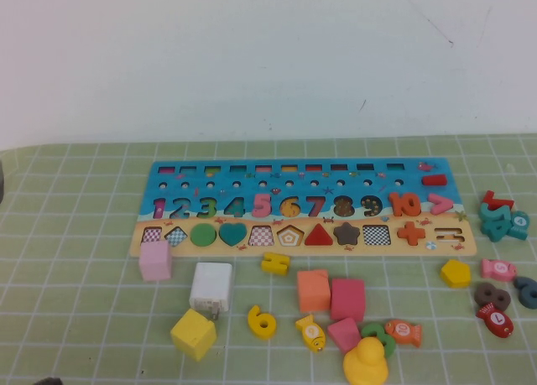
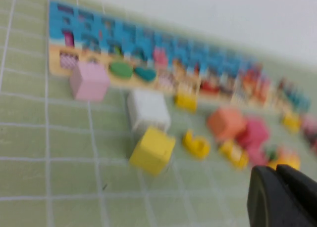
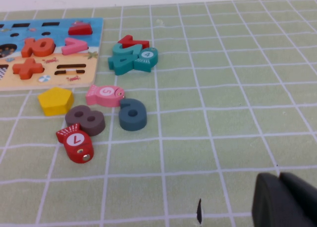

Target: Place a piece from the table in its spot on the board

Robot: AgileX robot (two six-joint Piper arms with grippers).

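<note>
Left gripper [image 2: 283, 173] closed, empty, hovering above the green gridded table [image 1: 84, 259]. Right gripper [image 3: 283, 180] low over table; closed, empty. Small yellow wooden "6" [image 1: 262, 321] lies near the long blue puzzle board [image 1: 168, 179], beside a yellow cube [image 1: 194, 334].

Even, bright, diffuse light fills all three views; the pale wall [image 1: 268, 49] is washed nearly white, and blocks such as the yellow cube [image 1: 193, 334] cast only faint, soft shadows on the surface [image 1: 75, 259]. The left wrist view is heavily blurred, smearing the board [image 2: 163, 59]. The high and right wrist views are sharper, without glare.
</note>
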